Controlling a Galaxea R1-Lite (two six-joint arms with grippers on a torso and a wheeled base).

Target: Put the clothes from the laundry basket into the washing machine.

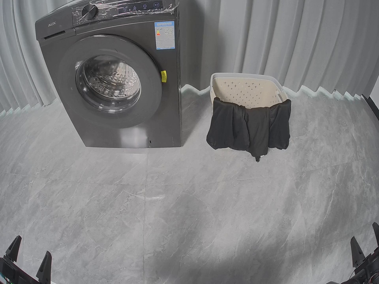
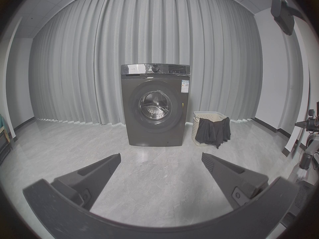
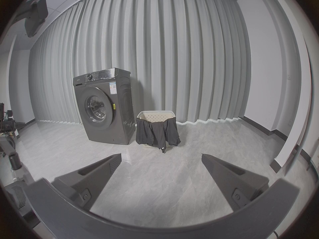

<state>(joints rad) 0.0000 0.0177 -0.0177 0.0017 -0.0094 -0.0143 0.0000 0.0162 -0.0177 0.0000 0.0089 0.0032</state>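
Note:
A grey front-loading washing machine [image 1: 114,68] stands at the back left with its round door shut. Right of it sits a cream laundry basket [image 1: 248,89] with a dark garment [image 1: 250,127] draped over its front rim. The machine [image 2: 154,105], basket [image 2: 208,117] and garment [image 2: 212,132] lie far ahead in the left wrist view. The right wrist view has the machine [image 3: 104,105], basket [image 3: 156,116] and garment [image 3: 158,133] far off too. My left gripper [image 1: 28,259] is open at the bottom left corner, holding nothing. My right gripper [image 1: 367,243] is open at the bottom right, also holding nothing.
Grey marble-look floor tiles [image 1: 197,217] stretch between me and the machine. Pleated grey curtains [image 1: 276,28] cover the back wall. A dark skirting edge [image 1: 373,103] shows at the far right.

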